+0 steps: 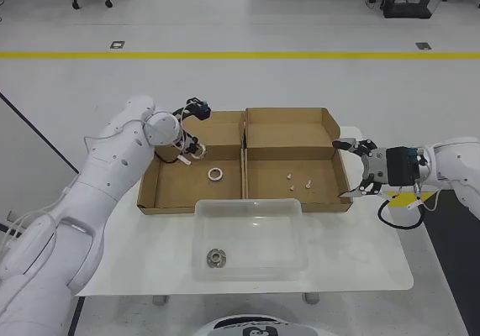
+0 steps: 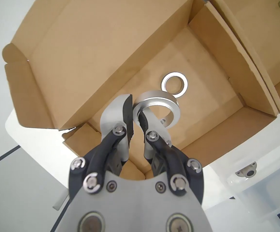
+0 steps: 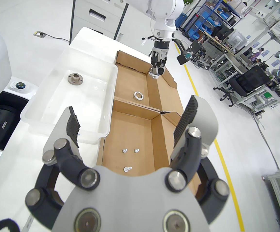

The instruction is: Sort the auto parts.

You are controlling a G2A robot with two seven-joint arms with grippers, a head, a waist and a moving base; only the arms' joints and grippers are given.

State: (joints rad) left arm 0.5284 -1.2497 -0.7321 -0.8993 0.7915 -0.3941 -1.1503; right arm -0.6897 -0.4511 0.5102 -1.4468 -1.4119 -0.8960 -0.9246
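left pincer (image 2: 133,108) clamped, right pincer (image 3: 132,107) spread

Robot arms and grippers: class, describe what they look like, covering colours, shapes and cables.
Both arms, left arm and right arm, have smooth white shells with rounded joints. The left gripper and right gripper each have a grey metal plate with bolts, black linkages and silver jaws lined with black ribbed pads. A black cable loops under the right wrist.

A metal ring (image 2: 169,105) in the left gripper (image 2: 134,112) and another ring (image 2: 174,74) just beyond it make two. Three fasteners (image 3: 124,150) lie ahead of the right gripper (image 3: 132,107). One flanged hub (image 3: 75,78), one clear bin (image 3: 65,102), two cardboard boxes (image 1: 181,181).
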